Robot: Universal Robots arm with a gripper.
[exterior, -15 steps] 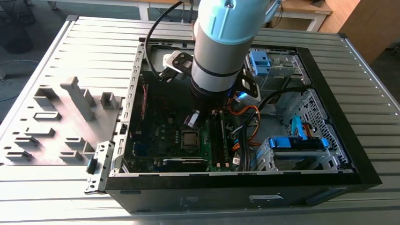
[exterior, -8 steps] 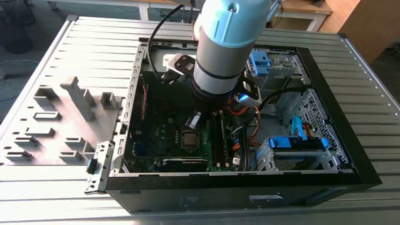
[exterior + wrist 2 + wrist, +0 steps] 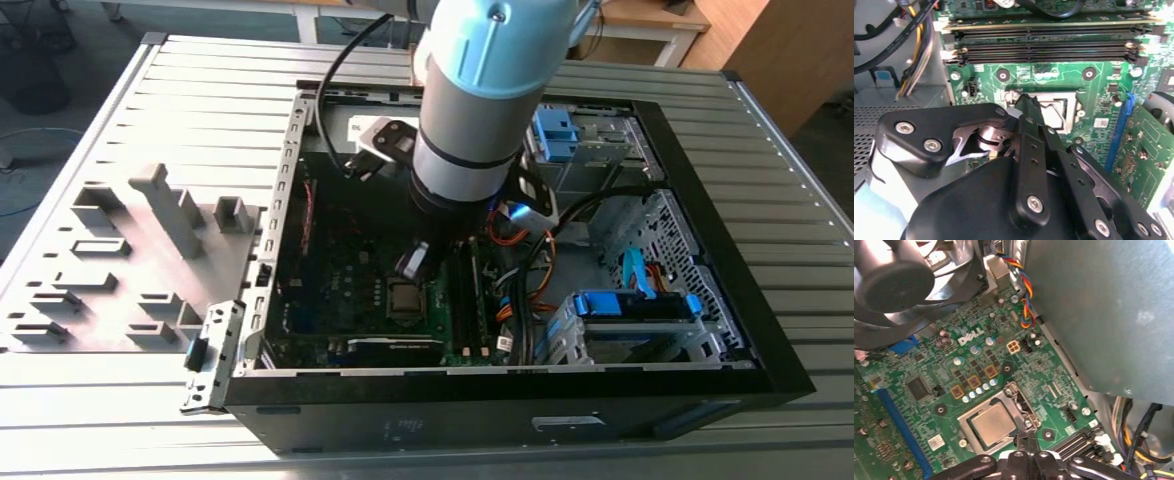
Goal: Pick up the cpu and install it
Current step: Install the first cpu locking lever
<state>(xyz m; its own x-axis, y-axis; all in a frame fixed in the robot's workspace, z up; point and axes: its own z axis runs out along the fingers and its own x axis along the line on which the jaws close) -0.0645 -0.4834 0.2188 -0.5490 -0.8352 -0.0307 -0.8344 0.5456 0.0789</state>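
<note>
the cpu [image 3: 992, 425] is lying flat inside the metal-framed socket [image 3: 967, 415] on the green motherboard [image 3: 979, 365], its pale silver top showing in the first wrist view and partly in the second wrist view [image 3: 1056, 111]. the gripper [image 3: 1026, 439] is hanging just beside the socket's edge, its fingertips drawn together and holding nothing, apart from the chip. in the exterior view the arm [image 3: 467, 120] is reaching down into the open computer case [image 3: 721, 300], which is resting on a slatted metal table [image 3: 160, 90]. black memory slots [image 3: 1044, 47] are running alongside the socket, and a black fan [image 3: 899, 280] is sitting near the board.
</note>
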